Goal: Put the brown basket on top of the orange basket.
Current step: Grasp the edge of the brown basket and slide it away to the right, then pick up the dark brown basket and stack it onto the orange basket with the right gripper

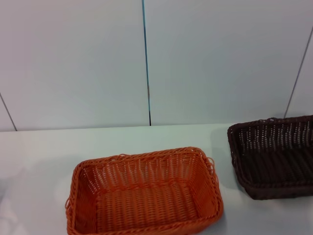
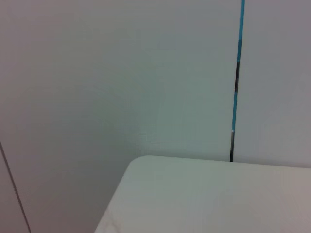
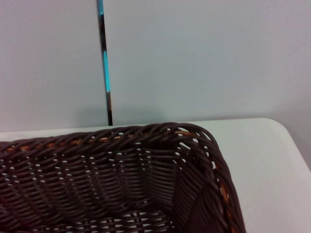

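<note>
Brown basket (image 1: 274, 156): you see dark woven wicker, sloped sides, braided rim; it sits upright on the white table (image 1: 49, 156), right of the orange one, apart from it
Orange basket (image 1: 144, 196): bright woven wicker, same shape; near the table's front edge
Grippers: you see neither; the right wrist is probably close above the brown basket's corner

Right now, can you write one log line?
brown basket: on table, robot's right | orange basket: apart, empty | stacking: not done | hands: unseen

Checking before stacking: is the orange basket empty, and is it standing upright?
Empty and upright. The head view shows the orange basket with its opening up and only bare woven floor inside, resting on the table.
</note>
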